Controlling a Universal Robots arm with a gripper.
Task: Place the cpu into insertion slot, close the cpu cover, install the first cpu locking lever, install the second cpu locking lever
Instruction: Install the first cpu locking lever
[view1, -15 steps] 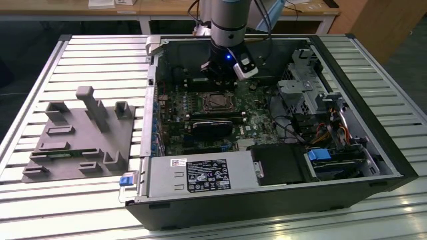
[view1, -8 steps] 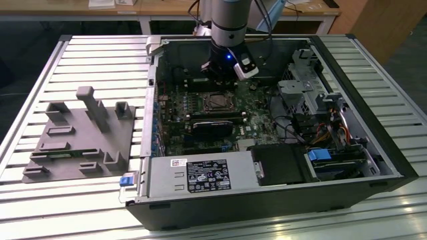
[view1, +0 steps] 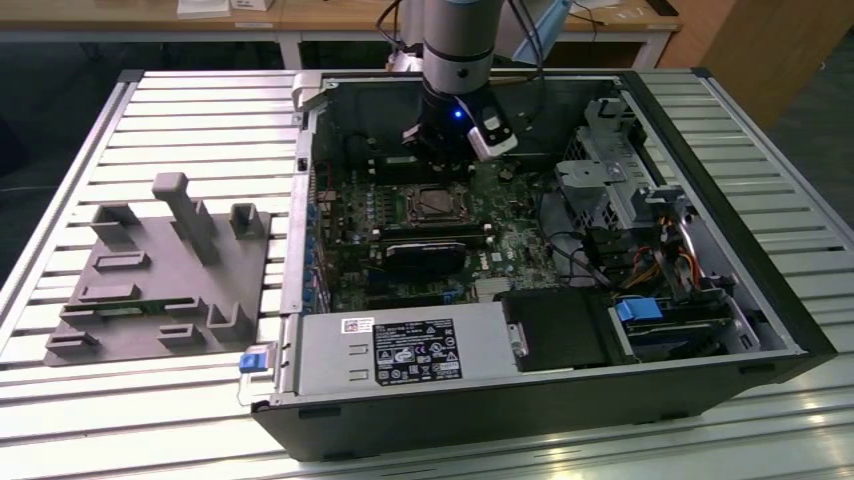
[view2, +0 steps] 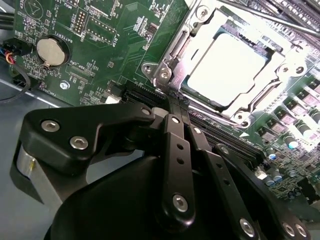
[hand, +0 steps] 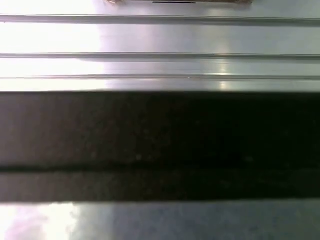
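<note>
Inside the open black computer case (view1: 747, 300), the gripper (view1: 441, 160) hangs over the green motherboard (view1: 400, 250) at upper centre of the exterior view, just above the socket. In the second wrist view, its matte black fingers (view2: 172, 130) are pressed together, their tips touching the corner of the cpu cover (view2: 200, 30), a thin silvery frame lying closed. The cpu (view2: 225, 67) sits in the slot within the cut-out, its smooth square top washed out by glare at upper right. A round coin battery (view2: 50, 51) sits upper left. A grey moulded fixture (view1: 160, 270) rests on the ribbed aluminium table (view1: 200, 110). The first wrist view is blurred dark and bright bands.
</note>
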